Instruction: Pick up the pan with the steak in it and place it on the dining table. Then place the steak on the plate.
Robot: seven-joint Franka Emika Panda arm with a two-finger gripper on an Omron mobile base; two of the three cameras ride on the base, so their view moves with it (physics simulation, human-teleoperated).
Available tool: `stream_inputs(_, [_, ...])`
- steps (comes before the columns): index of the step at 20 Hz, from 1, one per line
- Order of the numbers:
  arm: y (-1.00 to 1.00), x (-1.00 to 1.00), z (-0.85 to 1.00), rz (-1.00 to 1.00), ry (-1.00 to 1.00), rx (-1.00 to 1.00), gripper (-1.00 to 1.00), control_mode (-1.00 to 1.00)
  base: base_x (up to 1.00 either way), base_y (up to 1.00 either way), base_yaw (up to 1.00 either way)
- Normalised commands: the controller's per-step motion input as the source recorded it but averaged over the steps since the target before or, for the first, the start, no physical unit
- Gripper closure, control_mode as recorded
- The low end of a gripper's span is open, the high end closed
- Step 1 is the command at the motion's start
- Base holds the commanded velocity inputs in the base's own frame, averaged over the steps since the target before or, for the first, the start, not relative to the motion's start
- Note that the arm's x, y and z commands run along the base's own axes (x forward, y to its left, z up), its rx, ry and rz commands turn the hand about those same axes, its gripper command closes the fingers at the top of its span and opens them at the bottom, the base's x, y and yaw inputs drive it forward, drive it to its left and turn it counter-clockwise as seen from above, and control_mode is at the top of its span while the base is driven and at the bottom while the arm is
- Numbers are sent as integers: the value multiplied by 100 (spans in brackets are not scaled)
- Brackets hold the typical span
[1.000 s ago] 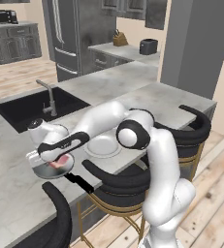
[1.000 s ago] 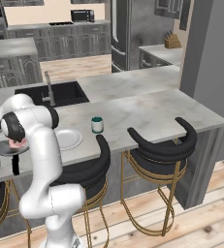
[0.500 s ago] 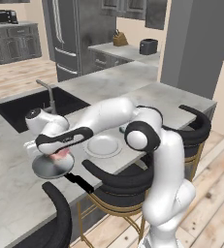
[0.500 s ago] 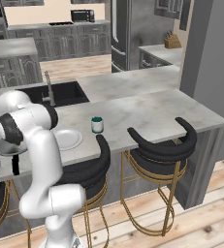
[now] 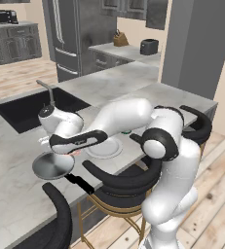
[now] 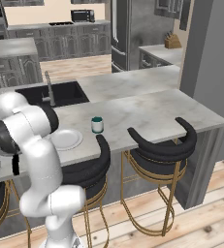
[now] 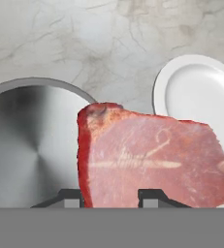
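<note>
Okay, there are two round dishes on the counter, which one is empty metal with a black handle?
The pan, the grey metal one at the counter's near edge with its black handle sticking out over it. The other round one is the white plate, handleless, beside it.

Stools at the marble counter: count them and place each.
3, maybe more hidden: one at the counter's right end, one below the plate, one below the pan.

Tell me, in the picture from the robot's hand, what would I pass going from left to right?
Pan → steak, held in the hand → white plate, all above the marble table.
</note>
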Motion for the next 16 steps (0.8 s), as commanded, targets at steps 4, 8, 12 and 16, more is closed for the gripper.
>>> stream_inputs(4, [-88,24,6,0,-2,10,100,-100,0,0,0])
stream_inputs(8, [-88,32,0,0,0,13,100,-100,0,0,0])
stream_inputs(12, [-83,34,0,0,0,15,100,-100,0,0,0])
stream_inputs(16, [-51,25,-5,5,0,7,100,-100,0,0,0])
